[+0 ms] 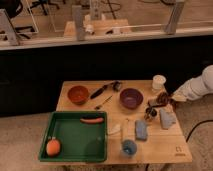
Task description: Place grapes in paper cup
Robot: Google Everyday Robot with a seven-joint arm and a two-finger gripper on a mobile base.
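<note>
Claw (170, 97) closed on right end of grapes (159, 101), long axis roughly left-right, near paper cup (158, 81)

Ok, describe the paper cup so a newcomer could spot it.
On the wooden table, look to the far right corner, past the purple bowl and just beyond the claw by the grapes. The paper cup is small, cream and upright; the only other cup, at the front edge, is blue.

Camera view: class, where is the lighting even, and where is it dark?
Camera view: table evenly lit, shadows soft; tray shaded at its near-right corner; a dark band runs behind the table; gripper, at the grapes near the right edge, sits in dimmer light.
</note>
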